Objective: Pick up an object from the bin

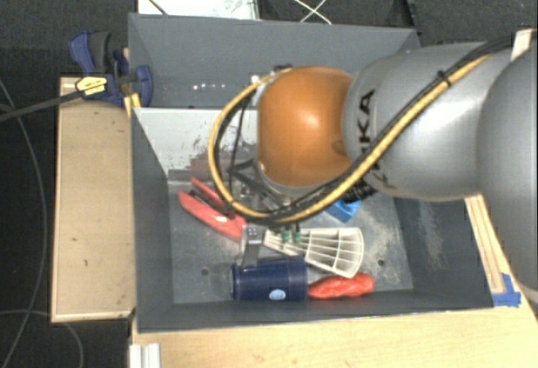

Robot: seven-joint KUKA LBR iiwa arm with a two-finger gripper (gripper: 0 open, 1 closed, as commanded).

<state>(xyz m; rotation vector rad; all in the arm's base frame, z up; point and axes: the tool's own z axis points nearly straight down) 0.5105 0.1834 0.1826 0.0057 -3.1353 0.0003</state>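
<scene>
In the bin point(153, 215) you find the pliers point(208, 212) at left, the shuttlecock point(329, 249) right of them, the cylinder point(269, 281) just before the shuttlecock.

The metal bin point(153, 208) looks matt and scuffed, the blue cylinder point(269, 281) smooth

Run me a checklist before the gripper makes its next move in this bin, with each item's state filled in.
1. Gripper down inside the bin: ok.
2. Nearest thing known: ok, a white ribbed cone lies just below it in the view.
3. Anything held: cannot tell, the orange cover blocks the view.
4. Room around the cylinder: not ok, a white ribbed cone and a red piece lie close beside it.
5. Red-handled pliers apart from the gripper: cannot tell.
</scene>
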